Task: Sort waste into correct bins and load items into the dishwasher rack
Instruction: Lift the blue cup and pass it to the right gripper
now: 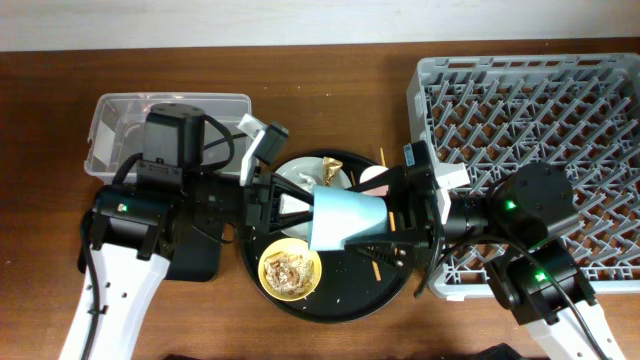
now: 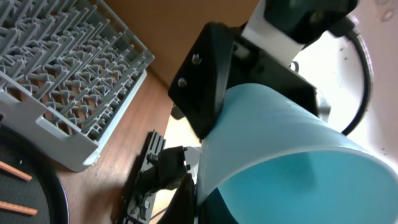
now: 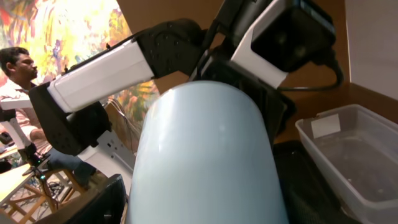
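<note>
Cup (image 1: 345,220): we are finding it lying sideways in the air over the round tray (image 1: 330,308), between left tool (image 1: 300,210) and right tool (image 1: 392,215). It is between right tool's open fingers, with left tool's fingers shut at its rim.

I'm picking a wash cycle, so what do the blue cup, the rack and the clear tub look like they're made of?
Cup: probably plastic, possibly melamine; smooth pale blue wall with a soft, even sheen.
Rack: moulded grey plastic, matt; one-piece lattice of pegs.
Tub: clear plastic, slightly cloudy; the table shows through its walls.
</note>
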